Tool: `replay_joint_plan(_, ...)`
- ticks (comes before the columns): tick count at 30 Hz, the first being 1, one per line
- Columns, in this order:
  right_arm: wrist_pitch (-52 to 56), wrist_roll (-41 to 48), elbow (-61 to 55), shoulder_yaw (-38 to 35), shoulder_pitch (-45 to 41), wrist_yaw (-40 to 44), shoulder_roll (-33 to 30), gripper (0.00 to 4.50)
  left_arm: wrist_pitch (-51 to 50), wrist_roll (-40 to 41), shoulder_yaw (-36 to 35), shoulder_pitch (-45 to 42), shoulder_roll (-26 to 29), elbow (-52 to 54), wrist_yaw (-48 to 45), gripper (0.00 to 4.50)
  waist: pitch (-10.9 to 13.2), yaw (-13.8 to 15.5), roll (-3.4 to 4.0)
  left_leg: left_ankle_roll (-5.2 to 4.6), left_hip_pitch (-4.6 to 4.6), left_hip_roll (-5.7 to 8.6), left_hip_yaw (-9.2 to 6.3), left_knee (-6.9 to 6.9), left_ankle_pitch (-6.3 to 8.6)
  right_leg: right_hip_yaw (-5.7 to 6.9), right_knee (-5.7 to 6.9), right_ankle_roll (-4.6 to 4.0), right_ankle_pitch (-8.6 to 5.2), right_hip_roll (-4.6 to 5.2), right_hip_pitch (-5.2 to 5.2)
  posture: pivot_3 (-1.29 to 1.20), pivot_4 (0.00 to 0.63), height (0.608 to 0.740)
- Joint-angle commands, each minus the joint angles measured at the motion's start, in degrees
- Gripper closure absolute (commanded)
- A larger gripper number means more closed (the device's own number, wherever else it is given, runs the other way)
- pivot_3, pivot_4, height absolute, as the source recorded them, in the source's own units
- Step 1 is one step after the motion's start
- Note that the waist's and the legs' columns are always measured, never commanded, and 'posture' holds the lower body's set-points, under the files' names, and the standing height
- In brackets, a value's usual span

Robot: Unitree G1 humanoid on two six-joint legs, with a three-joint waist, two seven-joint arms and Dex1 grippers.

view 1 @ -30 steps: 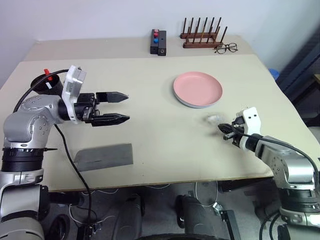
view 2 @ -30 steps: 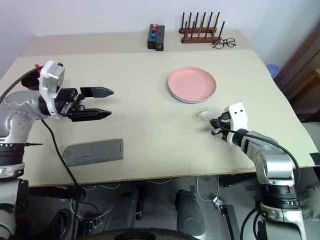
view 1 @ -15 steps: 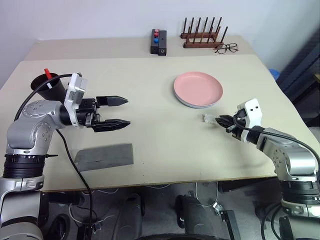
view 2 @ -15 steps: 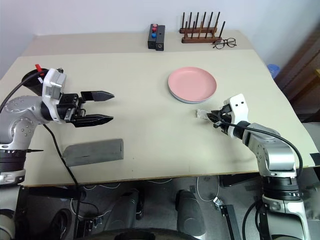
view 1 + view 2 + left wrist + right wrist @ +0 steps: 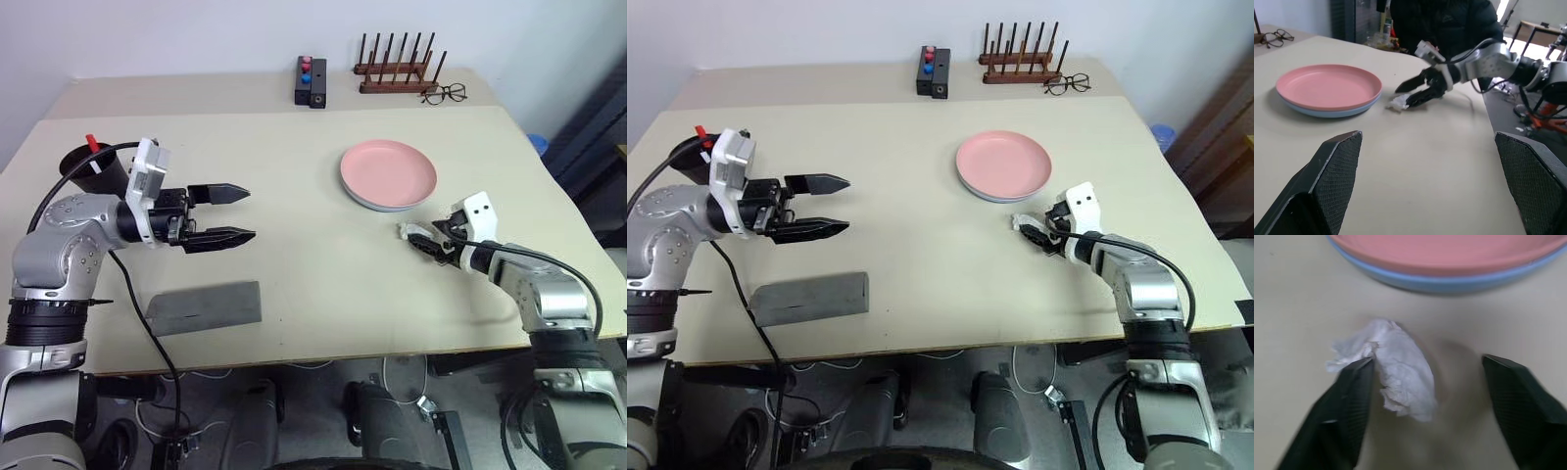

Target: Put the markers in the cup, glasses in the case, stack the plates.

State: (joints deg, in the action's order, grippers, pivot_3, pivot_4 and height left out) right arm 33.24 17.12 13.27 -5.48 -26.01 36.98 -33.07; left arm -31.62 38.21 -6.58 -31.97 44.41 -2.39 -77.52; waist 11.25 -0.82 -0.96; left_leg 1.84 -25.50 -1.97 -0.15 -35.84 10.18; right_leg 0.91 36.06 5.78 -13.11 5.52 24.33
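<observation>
The pink plate (image 5: 388,172) lies stacked on the light blue plate (image 5: 1449,284) at mid-right of the table. The dark cup (image 5: 86,163) stands at the far left with a red-capped marker (image 5: 91,143) in it. Near the front left edge lies the grey case (image 5: 203,306), flap closed. The glasses are on the far edge. My left gripper (image 5: 238,212) hovers open and empty to the right of the cup. My right gripper (image 5: 419,239) is open, low on the table just in front of the plates, with a crumpled white tissue (image 5: 1400,367) between its fingers, against one of them.
A black box with red and blue buttons (image 5: 311,81), a wooden peg rack (image 5: 395,70) and wire-framed clear spectacles (image 5: 444,94) sit along the far edge. A person in dark clothing (image 5: 1444,24) is beyond the table's right side.
My right gripper has opened from shut and slid forward, so the tissue now sits between its fingers. My left gripper stays where it was, still open.
</observation>
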Motion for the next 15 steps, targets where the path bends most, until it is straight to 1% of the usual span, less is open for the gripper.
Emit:
replay_joint_plan(1,-1.6,0.4,-0.3,-0.4,-1.1,2.2,-0.3,2.66,-0.9,1.8,-2.5,0.5,1.0,3.5,0.7,0.0,0.0,0.1,0.0,0.0,0.01,0.0,0.0,0.0,0.0,0.0,0.0,0.0,0.0,0.0,0.0,0.0,0.15,0.74)
replay_joint_plan(2,-1.9,0.3,0.0,-0.1,-1.1,2.5,-0.1,3.1,-1.1,2.0,-2.8,0.8,1.2,3.8,1.1,0.0,0.0,0.2,0.0,0.0,0.01,0.0,0.0,0.0,0.0,0.0,0.0,0.01,0.0,0.0,0.0,0.0,0.15,0.74)
replay_joint_plan(4,-1.9,0.6,0.3,-0.2,-1.4,2.9,0.3,4.21,-1.5,2.2,-3.3,0.9,1.4,4.3,1.7,0.0,0.0,0.1,0.0,0.0,0.01,0.0,0.0,-0.02,0.0,0.0,0.01,0.0,0.0,0.0,0.0,0.0,0.15,0.74)
replay_joint_plan(5,-1.6,1.0,0.0,-0.6,-2.0,3.1,0.2,4.44,-1.6,2.3,-3.6,1.0,1.5,4.6,2.0,0.0,0.0,0.1,0.0,0.0,0.01,0.0,0.0,-0.02,0.0,0.0,0.01,0.0,0.0,0.0,0.0,0.0,0.15,0.74)
replay_joint_plan(9,0.9,3.2,-4.2,-1.8,-1.5,6.8,-2.9,4.44,-2.1,2.6,-3.7,1.2,1.5,5.1,2.6,0.0,0.0,0.1,0.0,0.0,0.02,0.0,0.0,-0.01,0.0,0.0,0.01,0.0,0.0,0.0,-0.01,0.0,0.15,0.74)
replay_joint_plan(13,6.9,8.5,-13.7,-2.6,2.3,14.4,-9.3,4.44,-1.4,2.8,-3.9,0.5,0.9,4.8,2.7,0.0,0.0,0.4,-0.02,0.0,-0.01,0.01,-0.01,-0.01,0.0,0.0,-0.01,0.01,-0.01,0.01,-0.01,0.0,0.15,0.74)
replay_joint_plan(14,7.9,9.7,-15.6,-3.1,2.4,15.1,-10.2,4.44,-0.9,2.7,-4.0,0.1,0.6,4.4,2.9,0.0,0.0,0.4,-0.01,0.0,0.0,0.0,-0.01,-0.01,0.0,0.0,-0.01,0.01,-0.01,0.0,-0.01,0.0,0.15,0.74)
replay_joint_plan(15,7.8,9.9,-16.0,-3.7,1.3,14.1,-10.1,4.44,-0.2,2.3,-4.1,-0.4,0.2,3.6,3.2,0.0,0.0,0.3,-0.02,0.0,0.0,0.0,0.0,-0.01,0.0,0.0,-0.02,0.01,-0.01,0.01,-0.01,0.0,0.15,0.74)
